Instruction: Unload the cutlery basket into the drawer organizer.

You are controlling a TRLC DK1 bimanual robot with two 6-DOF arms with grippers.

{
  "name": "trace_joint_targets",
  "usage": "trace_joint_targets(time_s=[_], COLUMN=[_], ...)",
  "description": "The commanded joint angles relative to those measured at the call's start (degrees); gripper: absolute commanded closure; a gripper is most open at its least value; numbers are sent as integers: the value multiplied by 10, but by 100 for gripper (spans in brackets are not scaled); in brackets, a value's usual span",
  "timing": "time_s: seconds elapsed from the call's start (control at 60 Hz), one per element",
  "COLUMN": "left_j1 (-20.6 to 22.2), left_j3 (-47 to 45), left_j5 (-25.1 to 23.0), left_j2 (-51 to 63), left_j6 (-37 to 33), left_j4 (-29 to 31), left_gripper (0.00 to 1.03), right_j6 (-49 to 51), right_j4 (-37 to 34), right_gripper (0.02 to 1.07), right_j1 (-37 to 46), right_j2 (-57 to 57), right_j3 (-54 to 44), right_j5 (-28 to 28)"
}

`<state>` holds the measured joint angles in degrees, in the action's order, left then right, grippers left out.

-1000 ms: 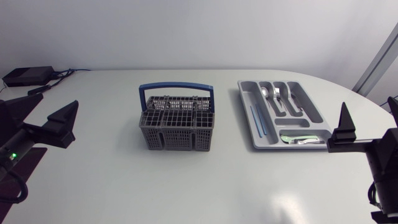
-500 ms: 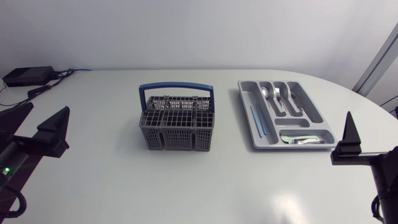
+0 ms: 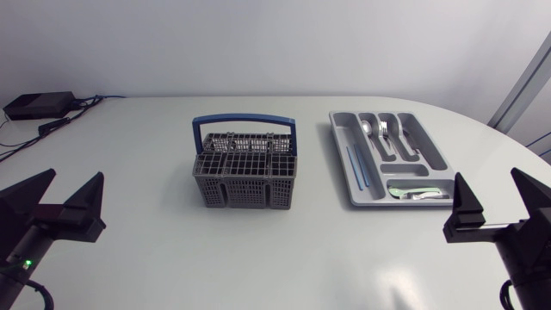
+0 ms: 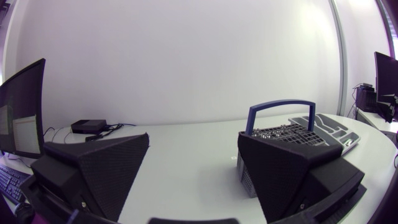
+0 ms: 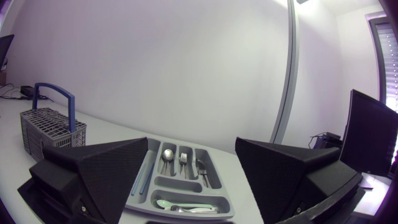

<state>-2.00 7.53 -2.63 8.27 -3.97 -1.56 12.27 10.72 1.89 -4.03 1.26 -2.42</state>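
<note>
The grey cutlery basket (image 3: 245, 169) with its blue handle stands mid-table; no cutlery sticks out of it. Right of it lies the grey drawer organizer (image 3: 346, 129), holding spoons and forks (image 3: 385, 131), blue pieces (image 3: 355, 165) and more cutlery (image 3: 415, 193) in the front slot. My left gripper (image 3: 62, 194) hangs open at the near left, well away from the basket. My right gripper (image 3: 495, 202) hangs open at the near right, just short of the organizer. Ahead of the left gripper (image 4: 193, 174) is the basket (image 4: 277, 127). Beyond the right gripper (image 5: 193, 180) are the organizer (image 5: 186, 167) and basket (image 5: 53, 127).
A black box (image 3: 39, 105) with cables sits at the table's far left corner, seen again as the black box (image 4: 87, 126) in the left wrist view. Bare white tabletop (image 3: 258, 250) stretches between the two grippers and in front of the basket.
Both arms have drawn back toward the table's near edge. The right gripper has turned so that both of its fingers show. Basket and organizer have not moved.
</note>
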Motion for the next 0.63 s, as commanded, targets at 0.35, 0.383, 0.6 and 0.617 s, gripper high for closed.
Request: trace_joint_targets(time_s=[0.35,0.383,0.6,0.617], left_j1=[20,20,20,20], left_j3=[-75,-75,-75,-75], left_j5=[26,26,26,26], left_j2=[-83,-83,-83,-83], left_j6=[40,40,40,40], left_j4=[16,16,16,16], left_gripper=[3,3,3,3], right_j6=[-123,-123,-123,-123], right_j4=[-107,-107,-107,-107], right_gripper=[6,6,6,6], right_j1=[-19,-19,-19,-19], right_j2=[40,40,40,40], right_j3=[-13,-13,-13,-13], right_j5=[24,24,24,24])
